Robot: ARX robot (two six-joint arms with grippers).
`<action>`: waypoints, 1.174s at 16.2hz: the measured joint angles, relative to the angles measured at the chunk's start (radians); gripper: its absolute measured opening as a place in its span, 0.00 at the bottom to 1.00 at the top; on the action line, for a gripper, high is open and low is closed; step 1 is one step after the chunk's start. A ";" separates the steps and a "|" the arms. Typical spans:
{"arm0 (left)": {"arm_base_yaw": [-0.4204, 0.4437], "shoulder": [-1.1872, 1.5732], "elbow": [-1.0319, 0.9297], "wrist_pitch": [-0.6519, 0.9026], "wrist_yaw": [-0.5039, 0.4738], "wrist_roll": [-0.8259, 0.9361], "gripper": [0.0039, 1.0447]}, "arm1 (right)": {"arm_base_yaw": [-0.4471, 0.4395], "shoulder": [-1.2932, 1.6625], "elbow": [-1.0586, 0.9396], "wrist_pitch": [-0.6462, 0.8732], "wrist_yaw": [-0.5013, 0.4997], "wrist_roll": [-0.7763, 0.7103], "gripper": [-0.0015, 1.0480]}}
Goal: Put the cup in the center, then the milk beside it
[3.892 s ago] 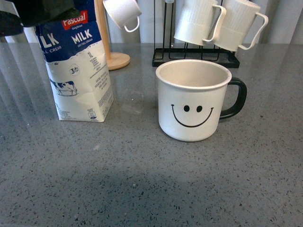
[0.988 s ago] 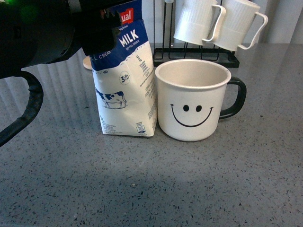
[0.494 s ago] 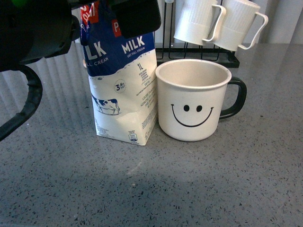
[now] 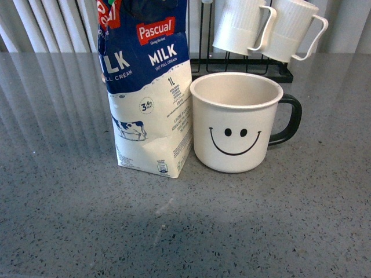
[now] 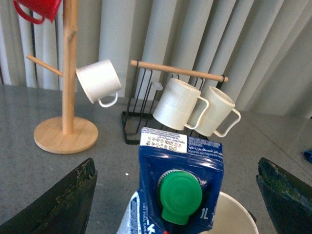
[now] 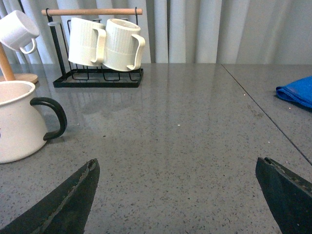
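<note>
The left gripper [image 5: 175,195] hangs above the milk [image 4: 149,92], fingers spread wide (nothing held); the milk stands just beside the cup [image 4: 236,123]. The right gripper [image 6: 178,200] gapes wide over the table [image 6: 195,131].

Neither arm appears in the front view. The left gripper [image 5: 175,195] shows only in its own wrist camera: two dark fingers [image 5: 63,207] enter from the lower left and lower right corners of that frame, spread far apart with a wide gap between them, closed on nothing. The right gripper [image 6: 178,195] looks much the same in the right wrist view, its dark fingers [image 6: 287,195] rising from the two lower corners, held wide apart and gripping nothing. The surfaces of the fingers look matte and slightly worn. No wrist or arm links can be seen.
</note>
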 joint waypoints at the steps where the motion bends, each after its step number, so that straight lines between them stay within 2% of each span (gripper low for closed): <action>1: 0.029 -0.033 -0.003 -0.011 0.024 0.018 0.94 | 0.000 0.000 0.000 0.000 0.000 0.000 0.94; 3: 0.106 -0.119 -0.005 -0.058 0.089 0.041 0.94 | 0.000 0.000 0.000 0.000 0.000 0.000 0.94; 4: 0.124 -0.175 -0.003 -0.167 0.002 0.087 0.86 | 0.000 0.000 0.000 0.000 0.000 0.000 0.94; 5: 0.190 -0.267 -0.058 -0.246 -0.052 0.153 0.74 | 0.000 0.000 0.000 0.000 0.000 0.000 0.94; 7: 0.282 -0.380 -0.180 -0.219 -0.039 0.189 0.55 | 0.000 0.000 0.000 0.000 0.001 0.000 0.94; 9: 0.343 -0.469 -0.330 -0.180 0.051 0.209 0.21 | 0.000 0.000 0.000 0.000 0.001 0.000 0.94; 11: 0.386 -0.535 -0.406 -0.166 0.088 0.209 0.01 | 0.000 0.000 0.000 0.000 0.001 0.000 0.94; 13: 0.439 -0.610 -0.476 -0.169 0.146 0.209 0.01 | 0.000 0.000 0.000 0.000 0.001 0.000 0.94; 14: 0.502 -0.634 -0.497 -0.175 0.215 0.210 0.01 | 0.000 0.000 0.000 0.000 0.001 0.000 0.94; 15: 0.530 -0.660 -0.518 -0.182 0.211 0.209 0.01 | 0.000 0.000 0.000 0.000 0.001 0.000 0.94; 19: 0.520 -0.742 -0.564 -0.214 0.228 0.209 0.01 | 0.000 0.000 0.000 0.000 0.001 0.000 0.94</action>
